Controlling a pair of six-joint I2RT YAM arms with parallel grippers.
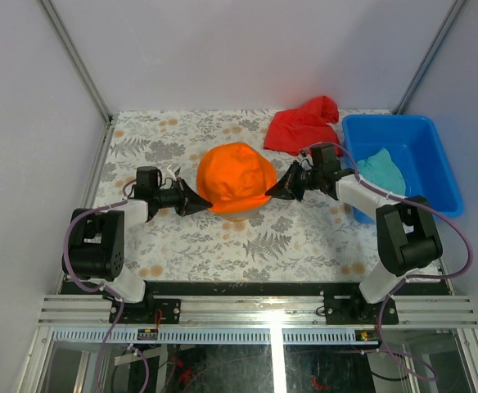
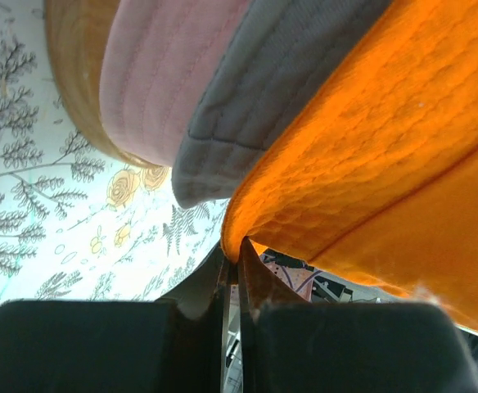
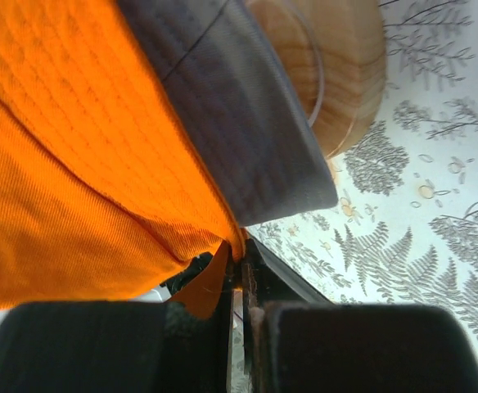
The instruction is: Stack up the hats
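On the wooden stand (image 2: 71, 65) the pink hat (image 2: 161, 74) sits lowest, the grey hat (image 2: 263, 82) over it and the orange hat (image 1: 236, 177) outermost, covering the stand from above. My left gripper (image 1: 196, 199) is at the stand's left side, jaws pinched tight on the orange hat's brim edge. My right gripper (image 1: 278, 190) is at the stand's right side, jaws likewise clamped on the orange brim, with a fold of fabric between them. The orange brim flares out from the grey brim on both sides. Right of the stand, the teal hat (image 1: 381, 170) lies inside the blue bin (image 1: 435, 155). Behind-right of the stand is the red cloth (image 1: 303, 125), just beside the bin.
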